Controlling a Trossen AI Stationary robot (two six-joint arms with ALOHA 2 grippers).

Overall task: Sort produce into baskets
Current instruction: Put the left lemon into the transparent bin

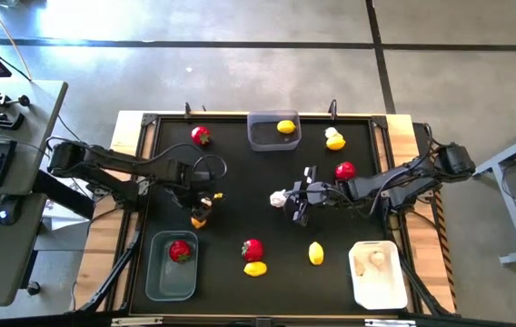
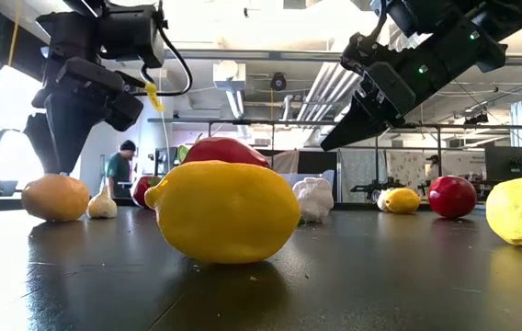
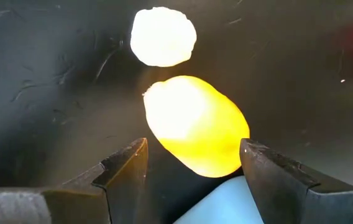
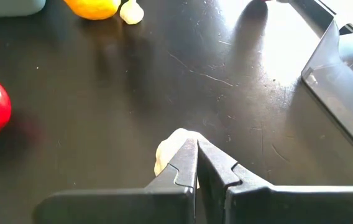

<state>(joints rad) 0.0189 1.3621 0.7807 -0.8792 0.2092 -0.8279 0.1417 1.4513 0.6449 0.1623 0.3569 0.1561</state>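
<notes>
1. While I watch from above, my left gripper [image 1: 201,214] hangs over the left-centre of the black table [image 1: 240,191], its two dark fingers [image 3: 123,171] spread apart and holding nothing.
2. Between those released fingers, the left wrist view shows a yellow lemon-like oval [image 3: 195,124] lying on the mat, with a small whitish garlic-like bulb [image 3: 163,36] just beside it.
3. My right gripper [image 1: 300,202] sits near the table's middle, jaws clenched together, and their tips hover above a whitish garlic bulb [image 4: 167,152], not touching it.
4. At the near left corner stands an opaque grey-green plastic basket [image 1: 171,277] with one red round fruit [image 1: 180,251] in it.
5. At the far edge, centre, a translucent grey basket [image 1: 267,136] holds one yellow lemon [image 1: 286,126].
6. At the near right corner, the opaque white basket [image 1: 376,277] holds pale pieces that I cannot make out clearly.
7. Loose on the table: a red fruit at far left [image 1: 201,135], a red fruit by the right arm [image 1: 345,170], a yellow piece with a whitish one touching it at far right [image 1: 334,141], a red fruit [image 1: 253,249] with a yellow oval [image 1: 255,268] just beside it near the front, and another yellow oval [image 1: 316,253] to their right.
</notes>
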